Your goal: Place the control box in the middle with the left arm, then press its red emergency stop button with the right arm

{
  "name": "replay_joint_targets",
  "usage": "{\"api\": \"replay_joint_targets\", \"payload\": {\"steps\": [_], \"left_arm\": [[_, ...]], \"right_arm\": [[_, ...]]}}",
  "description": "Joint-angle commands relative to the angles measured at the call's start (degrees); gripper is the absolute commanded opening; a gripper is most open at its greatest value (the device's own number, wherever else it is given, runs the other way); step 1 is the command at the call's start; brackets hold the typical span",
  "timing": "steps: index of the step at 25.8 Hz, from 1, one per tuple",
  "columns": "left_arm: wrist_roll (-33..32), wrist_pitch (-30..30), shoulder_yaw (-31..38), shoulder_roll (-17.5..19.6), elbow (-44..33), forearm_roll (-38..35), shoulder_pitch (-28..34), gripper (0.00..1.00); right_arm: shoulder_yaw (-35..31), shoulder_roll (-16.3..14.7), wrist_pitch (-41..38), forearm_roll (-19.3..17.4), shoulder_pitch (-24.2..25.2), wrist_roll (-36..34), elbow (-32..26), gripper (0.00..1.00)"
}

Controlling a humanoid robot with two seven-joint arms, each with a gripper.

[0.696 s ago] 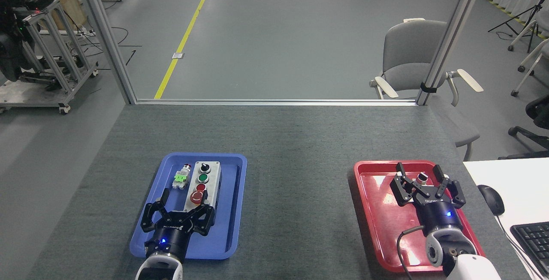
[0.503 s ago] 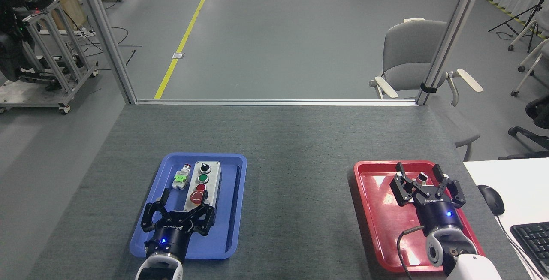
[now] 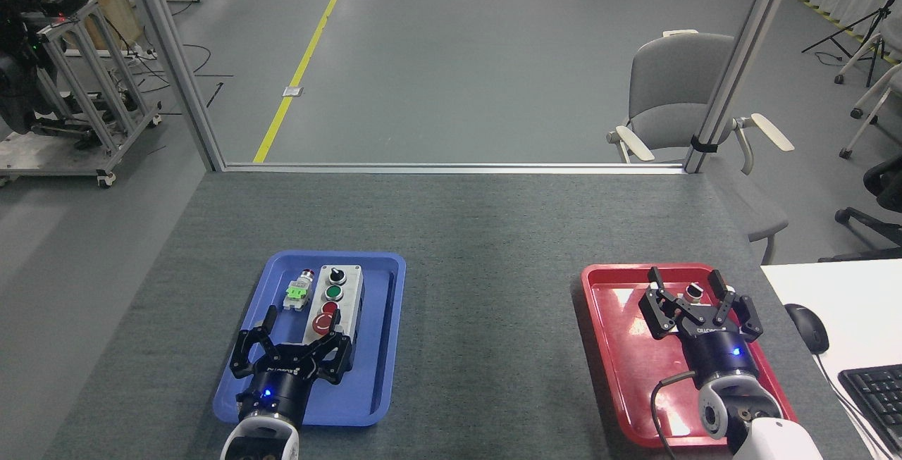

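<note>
control box in left tray | switch part just left of it | right tray well apart

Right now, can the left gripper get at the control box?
Probably yes. The left gripper is open at the near end of the control box in the blue tray, nothing between them; the small switch part lies alongside.

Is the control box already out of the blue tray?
No, the control box lies inside the blue tray, beside a small silver-and-green switch part.

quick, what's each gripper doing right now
left gripper: open, holding nothing, over the blue tray.
right gripper: open, holding nothing, over the red tray.
</note>
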Motion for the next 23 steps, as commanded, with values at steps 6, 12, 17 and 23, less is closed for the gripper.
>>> {"api": "replay_joint_targets", "payload": {"steps": [6,12,17,23], "left_arm": [[-0.9,-0.2,-0.4,-0.2,-1.3,0.0,-0.5,1.00],[-0.5,-0.2,-0.4,-0.2,-1.7,0.1,-0.4,1.00],[0.0,-0.1,-0.5,-0.7,-0.9,0.1,-0.5,1.00],[0.1,0.3,-0.5,-0.6,-0.6,-0.3,-0.5,1.00]], "right_arm": [[-0.2,-0.2,-0.4,-0.1,-0.1,0.0,0.0,0.99],[-0.1,-0.2,-0.4,-0.1,0.3,0.0,0.0,0.99],[-0.1,-0.3,-0.4,-0.1,0.3,0.1,0.0,0.99],[-0.2,-0.3,-0.4,-0.1,0.4,0.1,0.0,0.99]]}}
